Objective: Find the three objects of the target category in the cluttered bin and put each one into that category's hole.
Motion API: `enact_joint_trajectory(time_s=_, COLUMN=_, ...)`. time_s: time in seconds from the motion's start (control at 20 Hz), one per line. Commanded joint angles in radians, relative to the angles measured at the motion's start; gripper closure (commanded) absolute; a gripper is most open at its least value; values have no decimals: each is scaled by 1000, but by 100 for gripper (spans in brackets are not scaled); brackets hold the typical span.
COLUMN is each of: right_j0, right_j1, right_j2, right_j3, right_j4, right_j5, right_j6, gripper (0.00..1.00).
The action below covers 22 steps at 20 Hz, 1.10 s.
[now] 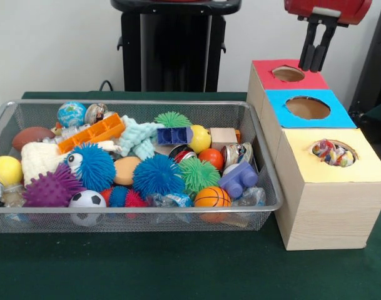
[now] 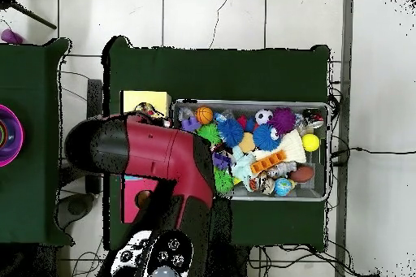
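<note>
The wire-mesh bin (image 1: 140, 220) lies on the green table, full of toys; it also shows in the overhead view (image 2: 252, 102). No printed paper wad shows plainly among the toys. A crumpled white paper wad with red, blue and yellow patches (image 1: 331, 153) sits in the round hole (image 1: 355, 152) of the yellow-topped wooden box (image 1: 328, 206), nearest the camera. The wad also shows in the overhead view (image 2: 149, 111). My gripper (image 1: 313, 64) hangs at the top right, to the right of the red-topped box's hole (image 1: 288, 74). It is shut and empty. In the overhead view the arm (image 2: 154, 152) hides it.
A blue-topped box (image 1: 331, 115) stands between the red and yellow ones, in a row right of the bin. The bin holds spiky balls (image 1: 157, 175), a mint fuzzy toy (image 1: 137, 137), a small basketball (image 1: 212, 197) and an orange brick (image 1: 93, 133). The black pedestal (image 1: 171, 44) stands behind.
</note>
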Motion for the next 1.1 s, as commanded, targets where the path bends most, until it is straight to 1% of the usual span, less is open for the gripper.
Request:
enact_joint_trajectory(time_s=0.05, right_j0=-27, right_j1=88, right_j2=97, right_j3=-81, right_j4=-39, right_j5=72, right_j6=116, gripper=100)
enact_joint_trajectory(time_s=0.25, right_j0=-54, right_j1=126, right_j2=127, right_j3=-131, right_j4=-31, right_j5=73, right_j6=89, gripper=100)
enact_joint_trajectory(time_s=0.35, right_j0=-60, right_j1=134, right_j2=134, right_j3=-142, right_j4=-31, right_j5=69, right_j6=84, gripper=100)
enact_joint_trajectory(time_s=0.85, right_j0=-72, right_j1=194, right_j2=146, right_j3=-229, right_j4=-35, right_j5=89, right_j6=94, gripper=100)
enact_joint_trajectory(time_s=1.1, right_j0=-70, right_j1=198, right_j2=148, right_j3=-222, right_j4=-29, right_j5=79, right_j6=106, gripper=100)
